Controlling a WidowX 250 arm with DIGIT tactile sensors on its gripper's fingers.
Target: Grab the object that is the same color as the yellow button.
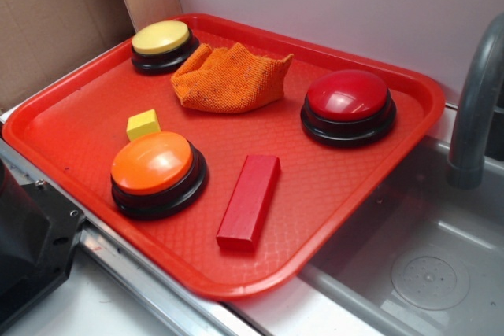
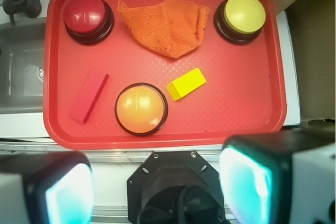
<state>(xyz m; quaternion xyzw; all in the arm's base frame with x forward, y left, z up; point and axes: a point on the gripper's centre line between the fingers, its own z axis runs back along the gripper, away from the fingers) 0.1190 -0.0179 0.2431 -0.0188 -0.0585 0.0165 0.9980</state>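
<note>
Yellow block (image 2: 186,83) lying flat, long axis diagonal, beside orange button (image 2: 140,108), tool (image 2: 157,187) spread wide, empty

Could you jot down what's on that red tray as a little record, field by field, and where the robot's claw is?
tray: red tray, beside a sink
yellow button: back corner
yellow block: lying next to the orange button, untouched
orange cloth: crumpled, between yellow and red button
red block: lying flat near the front
gripper: open, above the tray's near edge, holding nothing
</note>
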